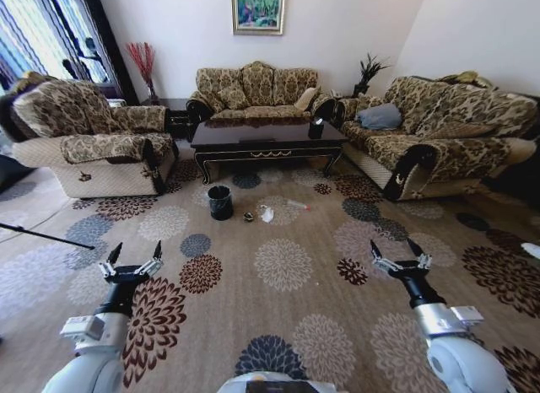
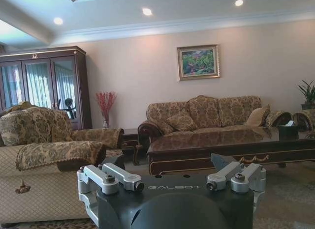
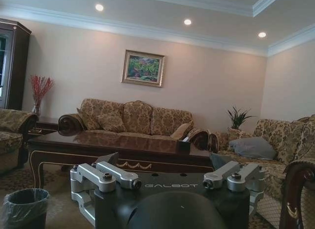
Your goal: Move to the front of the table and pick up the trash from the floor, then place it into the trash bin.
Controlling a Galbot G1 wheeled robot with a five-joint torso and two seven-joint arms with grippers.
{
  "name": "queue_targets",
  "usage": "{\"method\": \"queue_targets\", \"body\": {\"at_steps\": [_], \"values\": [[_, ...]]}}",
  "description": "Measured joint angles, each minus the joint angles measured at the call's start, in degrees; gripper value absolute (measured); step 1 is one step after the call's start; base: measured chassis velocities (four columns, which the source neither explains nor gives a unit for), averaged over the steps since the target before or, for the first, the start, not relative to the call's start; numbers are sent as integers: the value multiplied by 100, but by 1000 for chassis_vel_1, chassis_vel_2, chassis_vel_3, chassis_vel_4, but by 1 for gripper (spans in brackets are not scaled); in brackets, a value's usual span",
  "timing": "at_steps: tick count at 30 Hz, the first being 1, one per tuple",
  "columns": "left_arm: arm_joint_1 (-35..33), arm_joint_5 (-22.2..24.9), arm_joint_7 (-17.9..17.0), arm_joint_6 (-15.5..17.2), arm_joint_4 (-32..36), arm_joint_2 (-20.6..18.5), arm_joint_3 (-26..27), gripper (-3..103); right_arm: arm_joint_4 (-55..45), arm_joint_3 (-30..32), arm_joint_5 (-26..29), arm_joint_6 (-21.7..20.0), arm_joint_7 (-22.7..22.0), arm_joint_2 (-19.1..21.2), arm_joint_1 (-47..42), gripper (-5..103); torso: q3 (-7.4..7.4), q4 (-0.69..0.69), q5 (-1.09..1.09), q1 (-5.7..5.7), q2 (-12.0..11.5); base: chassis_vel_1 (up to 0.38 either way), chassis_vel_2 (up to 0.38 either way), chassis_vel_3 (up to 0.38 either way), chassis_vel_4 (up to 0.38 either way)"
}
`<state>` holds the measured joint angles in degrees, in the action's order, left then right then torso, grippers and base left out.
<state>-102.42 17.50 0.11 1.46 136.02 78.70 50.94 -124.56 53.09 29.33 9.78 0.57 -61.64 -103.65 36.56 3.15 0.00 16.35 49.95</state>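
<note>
The trash lay on the floral carpet just in front of the table: a crumpled white tissue, a small dark lump beside it and a clear bottle a little to the right, all close to the black trash bin with its clear liner. These pieces looked small and light, and the dark lump could easily be lost against the carpet's dark flowers, so a pick might miss it or nudge the bin. The left gripper and right gripper hovered high, well short of the litter, both with jaws spread and empty.
</note>
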Motion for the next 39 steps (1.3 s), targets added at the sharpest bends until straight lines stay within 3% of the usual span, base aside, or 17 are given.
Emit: {"method": "queue_targets", "body": {"at_steps": [39], "values": [[-134, 87, 34, -19, -104, 52, -32, 100, 16, -35, 122, 185, 289, 4, -1, 100, -582, 0, 0, -440, -1024, 0, 0, 0, 0]]}}
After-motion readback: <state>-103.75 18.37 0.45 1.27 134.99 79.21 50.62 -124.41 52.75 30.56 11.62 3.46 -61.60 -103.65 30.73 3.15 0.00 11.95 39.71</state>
